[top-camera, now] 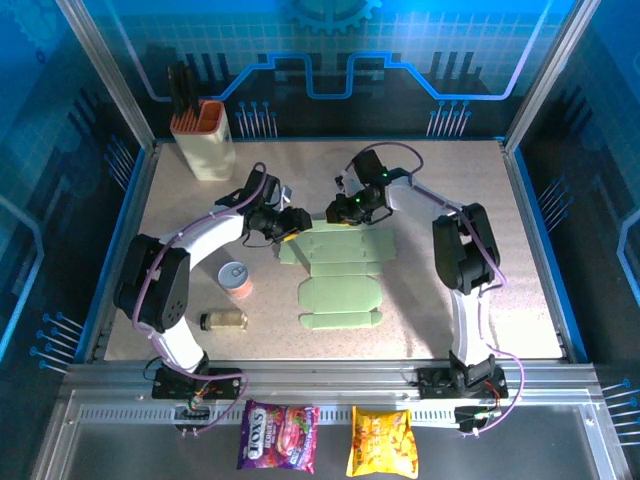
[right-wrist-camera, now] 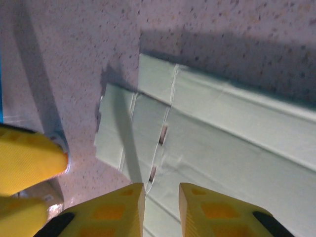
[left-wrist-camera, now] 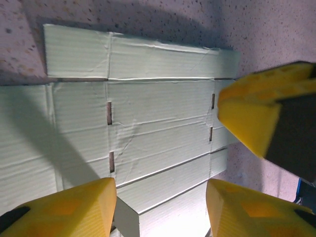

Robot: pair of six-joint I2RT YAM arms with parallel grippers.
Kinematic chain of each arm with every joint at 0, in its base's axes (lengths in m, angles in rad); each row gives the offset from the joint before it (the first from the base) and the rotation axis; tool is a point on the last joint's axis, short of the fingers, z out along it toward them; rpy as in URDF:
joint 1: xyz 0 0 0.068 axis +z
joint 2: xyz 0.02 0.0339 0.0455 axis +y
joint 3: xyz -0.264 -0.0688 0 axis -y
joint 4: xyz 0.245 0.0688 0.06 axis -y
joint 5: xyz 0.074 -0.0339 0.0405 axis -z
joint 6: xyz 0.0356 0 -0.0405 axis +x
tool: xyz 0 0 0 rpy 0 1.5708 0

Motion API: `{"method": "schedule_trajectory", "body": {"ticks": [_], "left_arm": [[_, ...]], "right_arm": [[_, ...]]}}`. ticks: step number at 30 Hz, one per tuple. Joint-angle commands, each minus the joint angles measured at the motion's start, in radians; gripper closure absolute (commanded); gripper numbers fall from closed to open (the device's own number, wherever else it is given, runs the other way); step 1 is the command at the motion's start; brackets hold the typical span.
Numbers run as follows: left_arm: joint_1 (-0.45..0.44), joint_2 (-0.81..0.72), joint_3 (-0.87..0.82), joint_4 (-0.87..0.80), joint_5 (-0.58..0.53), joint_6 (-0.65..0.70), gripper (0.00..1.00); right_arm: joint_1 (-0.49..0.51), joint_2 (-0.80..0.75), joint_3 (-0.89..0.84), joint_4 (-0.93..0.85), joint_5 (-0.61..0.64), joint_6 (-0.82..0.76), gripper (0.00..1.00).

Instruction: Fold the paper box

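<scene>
The paper box (top-camera: 340, 275) is a pale mint-green die-cut sheet lying mostly flat in the middle of the table. Both grippers meet at its far left end. My left gripper (top-camera: 290, 228) comes in from the left. In the left wrist view its yellow fingers (left-wrist-camera: 64, 207) stand wide apart with the sheet below the gap and touching neither. My right gripper (top-camera: 345, 210) hovers over the sheet (right-wrist-camera: 222, 128) near its slotted crease. Its fingers (right-wrist-camera: 118, 212) stand a narrow gap apart, and that gap (right-wrist-camera: 162, 210) has nothing in it.
A cream holder with an orange rim (top-camera: 203, 140) stands at the back left. A small tin (top-camera: 235, 277) and a jar lying on its side (top-camera: 223, 320) sit left of the sheet. Two snack bags (top-camera: 278, 437) lie on the rail in front.
</scene>
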Motion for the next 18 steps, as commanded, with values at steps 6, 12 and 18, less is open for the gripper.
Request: {"method": "schedule_trajectory", "body": {"ticks": [6, 12, 18], "left_arm": [[0.032, 0.039, 0.059, -0.048, 0.019, 0.046, 0.47], [0.036, 0.056, 0.072, -0.049, 0.02, 0.051, 0.47], [0.04, 0.076, 0.088, -0.05, 0.023, 0.056, 0.47]], "right_arm": [[-0.024, 0.162, 0.167, -0.088, 0.002, 0.027, 0.74], [-0.036, 0.205, 0.206, -0.091, 0.006, 0.035, 0.74], [-0.047, 0.249, 0.201, -0.091, 0.033, 0.028, 0.74]]}}
